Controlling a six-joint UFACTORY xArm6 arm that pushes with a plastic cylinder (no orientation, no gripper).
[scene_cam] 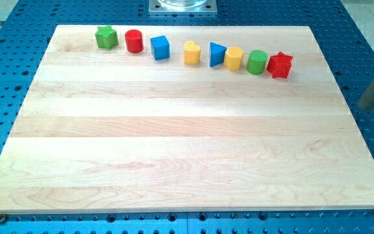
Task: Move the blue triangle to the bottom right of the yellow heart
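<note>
The blue triangle [217,54] stands in a row of blocks near the top edge of the wooden board [187,143]. It is just to the right of the yellow heart [191,52], close beside it with a small gap. A grey rod comes in at the view's right edge, off the board. Its lower end, my tip [364,107], is over the blue table, far to the right of and below the triangle, touching no block.
Also in the row, from left: a green star [106,37], a red cylinder [134,41], a blue cube [160,47]. Right of the triangle: a yellow hexagon [234,58], a green cylinder [257,62], a red star [279,65]. A metal base [182,5] sits at the top.
</note>
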